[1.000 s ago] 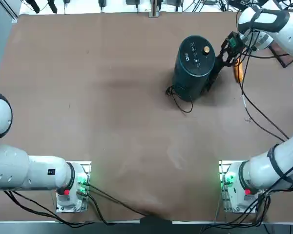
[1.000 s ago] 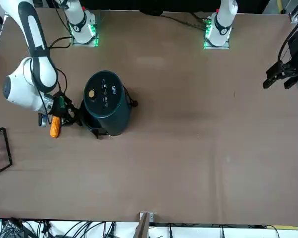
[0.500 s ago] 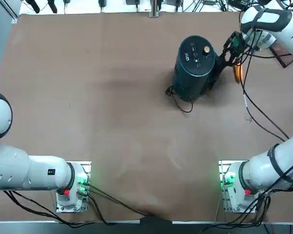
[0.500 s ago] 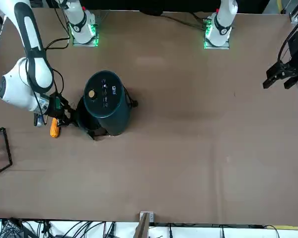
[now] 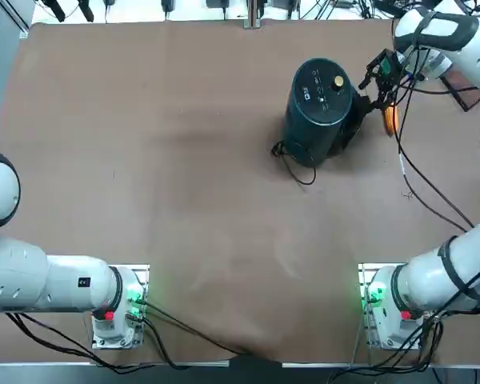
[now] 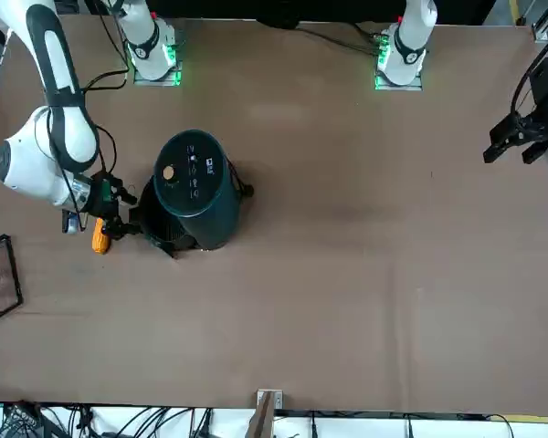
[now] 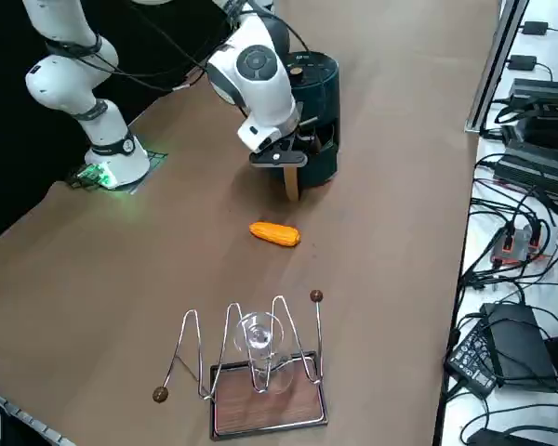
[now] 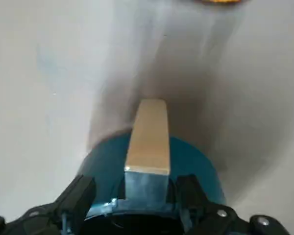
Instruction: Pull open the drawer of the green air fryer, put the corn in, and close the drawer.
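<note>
Gripper [image 8: 146, 188] (right) astride flat handle [image 8: 148, 137]

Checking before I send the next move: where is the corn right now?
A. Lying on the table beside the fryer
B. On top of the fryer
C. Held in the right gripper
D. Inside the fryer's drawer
A. The corn lies bare on the table, apart from the green air fryer; the right gripper is at the drawer's handle, not on the corn.
</note>
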Robot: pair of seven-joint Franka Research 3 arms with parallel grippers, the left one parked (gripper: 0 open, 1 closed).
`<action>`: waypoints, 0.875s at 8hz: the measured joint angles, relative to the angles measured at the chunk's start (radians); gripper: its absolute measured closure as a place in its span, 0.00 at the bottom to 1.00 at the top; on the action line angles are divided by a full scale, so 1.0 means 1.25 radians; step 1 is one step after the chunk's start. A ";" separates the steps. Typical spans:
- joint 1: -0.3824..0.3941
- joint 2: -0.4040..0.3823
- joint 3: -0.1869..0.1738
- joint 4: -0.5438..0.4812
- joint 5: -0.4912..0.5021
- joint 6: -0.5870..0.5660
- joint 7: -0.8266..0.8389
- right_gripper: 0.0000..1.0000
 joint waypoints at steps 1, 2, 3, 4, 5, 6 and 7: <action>-0.001 -0.001 -0.004 0.020 -0.033 -0.025 -0.001 0.00; -0.009 -0.002 -0.010 0.048 -0.088 -0.068 -0.016 0.00; -0.027 -0.002 -0.013 0.076 -0.143 -0.109 -0.069 0.00; -0.049 -0.002 -0.015 0.096 -0.179 -0.137 -0.166 0.00; -0.070 -0.002 -0.017 0.105 -0.205 -0.150 -0.282 0.00; -0.085 0.000 -0.019 0.105 -0.240 -0.152 -0.394 0.00; -0.093 0.005 -0.019 0.106 -0.283 -0.151 -0.485 0.00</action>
